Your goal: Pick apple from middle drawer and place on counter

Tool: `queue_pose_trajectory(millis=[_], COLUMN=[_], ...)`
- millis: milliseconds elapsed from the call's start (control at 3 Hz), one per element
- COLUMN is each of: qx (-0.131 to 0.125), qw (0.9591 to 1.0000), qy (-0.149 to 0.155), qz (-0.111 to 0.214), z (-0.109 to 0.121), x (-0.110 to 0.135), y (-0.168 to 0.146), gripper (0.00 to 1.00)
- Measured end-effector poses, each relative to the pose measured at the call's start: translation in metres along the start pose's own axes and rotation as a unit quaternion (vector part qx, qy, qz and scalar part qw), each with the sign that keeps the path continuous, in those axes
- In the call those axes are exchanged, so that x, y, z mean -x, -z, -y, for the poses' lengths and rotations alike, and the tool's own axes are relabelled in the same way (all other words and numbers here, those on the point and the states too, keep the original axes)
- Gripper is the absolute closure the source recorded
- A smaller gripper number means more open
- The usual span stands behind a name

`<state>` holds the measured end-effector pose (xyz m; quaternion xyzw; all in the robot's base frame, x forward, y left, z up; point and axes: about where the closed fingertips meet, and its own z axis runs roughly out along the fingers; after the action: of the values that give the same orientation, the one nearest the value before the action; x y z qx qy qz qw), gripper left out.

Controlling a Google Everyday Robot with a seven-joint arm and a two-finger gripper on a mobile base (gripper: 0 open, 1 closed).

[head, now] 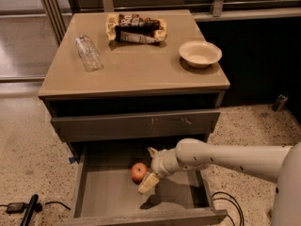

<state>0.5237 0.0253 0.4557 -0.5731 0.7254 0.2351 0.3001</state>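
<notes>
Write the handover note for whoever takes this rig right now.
Gripper: open, down in the middle drawer, fingers spread beside the apple, not closed on it.
Apple: on the drawer floor, near centre.
Counter: carries a bottle, snack bag and bowl.
Done: drawer open, arm reached in.
Left: close on the apple, lift it, set it on the counter.

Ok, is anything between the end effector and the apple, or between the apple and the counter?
Nothing visible. The end effector is inside the middle drawer, open, right beside the apple. On the counter, the bottle, snack bag and bowl sit left, back and right; the front middle is bare.
</notes>
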Motion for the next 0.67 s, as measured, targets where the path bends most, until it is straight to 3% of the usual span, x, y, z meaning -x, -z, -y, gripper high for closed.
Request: queue_pose_trajectory(millis=[667], qx=[-0.012], qw=[0.9997], qy=[-0.02], qz=[0.01], z=[0.005], x=[-0.021], y=[-0.039], gripper=[0.0])
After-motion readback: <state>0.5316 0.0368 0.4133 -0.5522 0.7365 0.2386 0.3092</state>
